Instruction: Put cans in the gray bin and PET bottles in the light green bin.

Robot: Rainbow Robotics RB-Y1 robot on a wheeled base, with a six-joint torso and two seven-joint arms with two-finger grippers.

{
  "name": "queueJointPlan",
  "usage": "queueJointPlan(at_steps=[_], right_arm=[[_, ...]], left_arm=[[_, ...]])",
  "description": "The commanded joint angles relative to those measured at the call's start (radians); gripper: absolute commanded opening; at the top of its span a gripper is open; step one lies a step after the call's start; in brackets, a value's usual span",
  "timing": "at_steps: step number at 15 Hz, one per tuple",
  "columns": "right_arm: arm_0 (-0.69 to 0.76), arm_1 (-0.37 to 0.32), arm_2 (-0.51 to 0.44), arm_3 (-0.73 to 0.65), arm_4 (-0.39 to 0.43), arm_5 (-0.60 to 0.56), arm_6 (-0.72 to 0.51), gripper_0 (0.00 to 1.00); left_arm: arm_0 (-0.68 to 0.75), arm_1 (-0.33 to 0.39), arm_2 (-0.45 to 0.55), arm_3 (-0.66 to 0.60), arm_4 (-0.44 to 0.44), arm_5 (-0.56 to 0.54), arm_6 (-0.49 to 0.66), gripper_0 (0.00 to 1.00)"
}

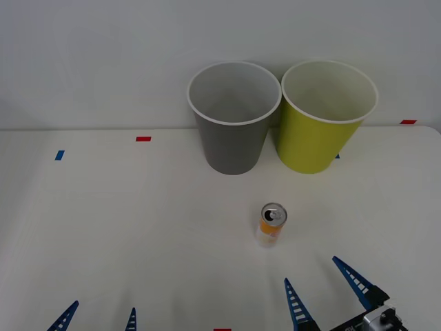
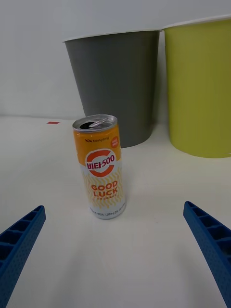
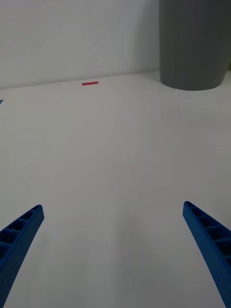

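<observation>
A slim can (image 1: 271, 225) (image 2: 101, 166) with an orange upper band and white lower body stands upright on the white table, in front of the two bins. The gray bin (image 1: 233, 117) (image 2: 118, 84) (image 3: 195, 43) stands at the back centre, touching the light green bin (image 1: 324, 116) (image 2: 199, 86) on its right. My right gripper (image 1: 322, 289) (image 2: 113, 255) is open near the table's front edge, a short way in front of the can and apart from it. Open and holding nothing, my left gripper (image 1: 98, 316) (image 3: 113, 250) sits at the front left. No PET bottles are in view.
Small red tape marks (image 1: 142, 138) (image 3: 90, 83) and a blue one (image 1: 59, 155) lie on the table (image 1: 124, 221). A white wall rises right behind the bins.
</observation>
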Motion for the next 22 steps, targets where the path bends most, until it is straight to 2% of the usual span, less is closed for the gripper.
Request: queueJointPlan(at_steps=[1, 7, 18, 22], right_arm=[[-0.063, 0.049, 0.007, 0.0, 0.0, 0.059, 0.014, 1.0], [-0.119, 0.095, 0.004, 0.003, 0.0, 0.099, 0.044, 1.0], [-0.345, 0.17, 0.021, 0.214, 0.009, 0.091, 0.08, 1.0], [-0.379, 0.176, 0.035, 0.221, 0.009, 0.108, 0.08, 1.0]], left_arm=[[0.0, 0.0, 0.0, 0.0, 0.0, 0.0, 0.0, 1.0], [0.0, 0.0, 0.0, 0.0, 0.0, 0.0, 0.0, 1.0], [0.0, 0.0, 0.0, 0.0, 0.0, 0.0, 0.0, 1.0], [0.0, 0.0, 0.0, 0.0, 0.0, 0.0, 0.0, 1.0]])
